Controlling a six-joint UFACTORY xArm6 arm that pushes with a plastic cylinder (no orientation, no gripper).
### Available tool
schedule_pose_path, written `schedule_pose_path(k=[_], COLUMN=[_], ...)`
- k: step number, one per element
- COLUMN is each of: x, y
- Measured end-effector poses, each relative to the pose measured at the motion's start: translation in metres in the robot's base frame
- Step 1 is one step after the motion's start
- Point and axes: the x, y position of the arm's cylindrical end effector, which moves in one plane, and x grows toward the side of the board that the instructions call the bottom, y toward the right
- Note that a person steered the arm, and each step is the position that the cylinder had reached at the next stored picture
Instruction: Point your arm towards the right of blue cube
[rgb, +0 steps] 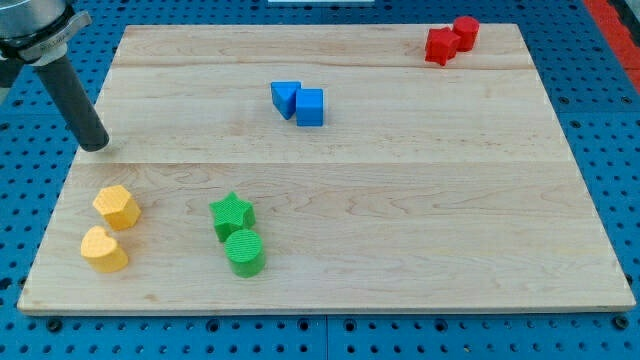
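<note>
Though arm cut off above, my tip (94, 146) far left of blue cube (310, 107).

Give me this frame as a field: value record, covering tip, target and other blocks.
tip: my tip at the board's left edge, touching no block
target: blue cube, upper middle, far to the tip's right
beside target: blue wedge-like block, on its left, touching or nearly
red pair: top right corner
yellow pair: bottom left
green star, green cylinder: lower middle-left
</note>
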Motion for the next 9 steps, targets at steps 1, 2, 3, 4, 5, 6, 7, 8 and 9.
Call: schedule_pose_path(k=[1, 2, 3, 4, 5, 6, 7, 8, 9], x=[0.000, 0.000, 0.000, 0.000, 0.017, 0.046, 0.011, 0.034, 0.034], y=[0.000, 0.000, -0.001, -0.001, -0.004, -0.005, 0.028, 0.111, 0.216])
